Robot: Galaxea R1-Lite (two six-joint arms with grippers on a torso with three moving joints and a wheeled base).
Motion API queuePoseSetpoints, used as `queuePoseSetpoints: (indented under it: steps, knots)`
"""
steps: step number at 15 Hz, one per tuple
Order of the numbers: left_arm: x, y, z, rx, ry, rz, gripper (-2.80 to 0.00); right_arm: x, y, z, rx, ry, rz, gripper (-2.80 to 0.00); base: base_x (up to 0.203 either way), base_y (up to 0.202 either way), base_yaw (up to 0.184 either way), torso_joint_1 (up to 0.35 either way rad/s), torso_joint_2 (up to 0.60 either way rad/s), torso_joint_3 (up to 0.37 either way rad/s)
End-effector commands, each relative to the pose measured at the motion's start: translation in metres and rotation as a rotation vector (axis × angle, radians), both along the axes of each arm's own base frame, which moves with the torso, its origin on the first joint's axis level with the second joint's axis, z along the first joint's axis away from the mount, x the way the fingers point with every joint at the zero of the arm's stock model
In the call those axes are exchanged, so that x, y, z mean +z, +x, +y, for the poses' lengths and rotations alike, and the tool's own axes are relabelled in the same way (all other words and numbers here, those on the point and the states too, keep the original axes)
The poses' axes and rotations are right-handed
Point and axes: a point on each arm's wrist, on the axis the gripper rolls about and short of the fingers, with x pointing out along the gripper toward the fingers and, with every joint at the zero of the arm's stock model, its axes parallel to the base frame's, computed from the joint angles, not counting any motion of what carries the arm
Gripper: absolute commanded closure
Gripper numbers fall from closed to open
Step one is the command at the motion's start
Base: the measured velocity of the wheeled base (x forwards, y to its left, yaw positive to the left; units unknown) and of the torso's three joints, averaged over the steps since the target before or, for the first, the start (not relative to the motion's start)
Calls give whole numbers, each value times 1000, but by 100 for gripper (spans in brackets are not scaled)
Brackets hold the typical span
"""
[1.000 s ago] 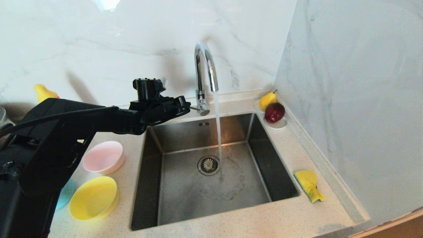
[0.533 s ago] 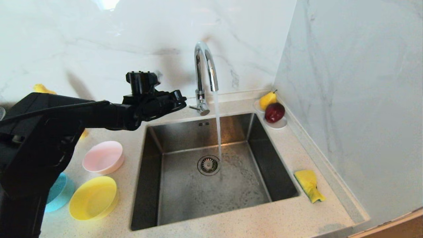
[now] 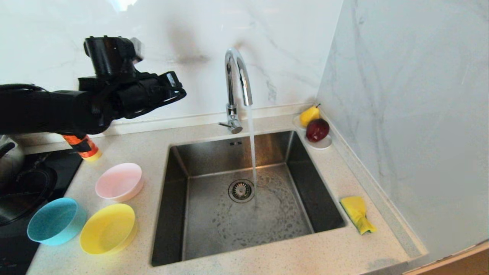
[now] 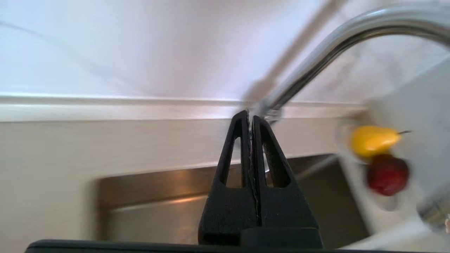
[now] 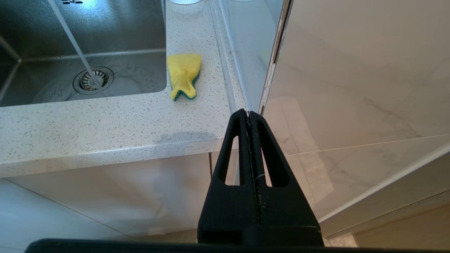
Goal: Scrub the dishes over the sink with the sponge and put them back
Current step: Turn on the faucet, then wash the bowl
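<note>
Three bowls stand on the counter left of the sink [image 3: 174, 206]: pink [image 3: 119, 181], light blue [image 3: 55, 220] and yellow [image 3: 108, 228]. The yellow and green sponge [image 3: 357, 214] [image 5: 182, 75] lies on the counter right of the basin. Water runs from the chrome tap [image 3: 237, 82] [image 4: 334, 45] into the sink beside the drain strainer [image 3: 241, 190]. My left gripper [image 3: 179, 87] [image 4: 249, 114] is shut and empty, raised high over the counter left of the tap. My right gripper [image 5: 248, 113] is shut and empty, parked below the counter's front edge at the right.
A white saucer [image 3: 324, 144] with a yellow pear [image 3: 309, 114] and a red fruit [image 3: 317, 130] sits in the back right corner. An orange bottle [image 3: 83, 147] stands behind the pink bowl. A black hob [image 3: 23, 183] with a kettle lies at the left. Marble walls close the back and right.
My left arm has lifted and drawn back leftward from the tap handle. The light blue bowl and the orange bottle have come into sight. More water has spread over the sink floor.
</note>
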Motion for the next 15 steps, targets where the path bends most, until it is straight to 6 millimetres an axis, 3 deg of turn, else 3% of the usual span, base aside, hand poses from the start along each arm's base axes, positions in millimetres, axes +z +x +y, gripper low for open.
queuePoseSetpoints:
  steps: [1,3,6,11,15]
  knots:
    - [45,-68,16,85,39,-109,0,0,0,0,1,0,-1,0,0,0,0,0,0,0]
    - [63,-118,28,168,86,-164,0,0,0,0,1,0,-1,0,0,0,0,0,0,0]
    - [60,-192,46,267,179,-197,0,0,0,0,0,0,-1,0,0,0,0,0,0,0]
    - [27,-311,72,358,249,-270,0,0,0,0,1,1,-1,0,0,0,0,0,0,0]
    - [-27,-382,86,402,280,-248,0,0,0,0,1,0,-1,0,0,0,0,0,0,0]
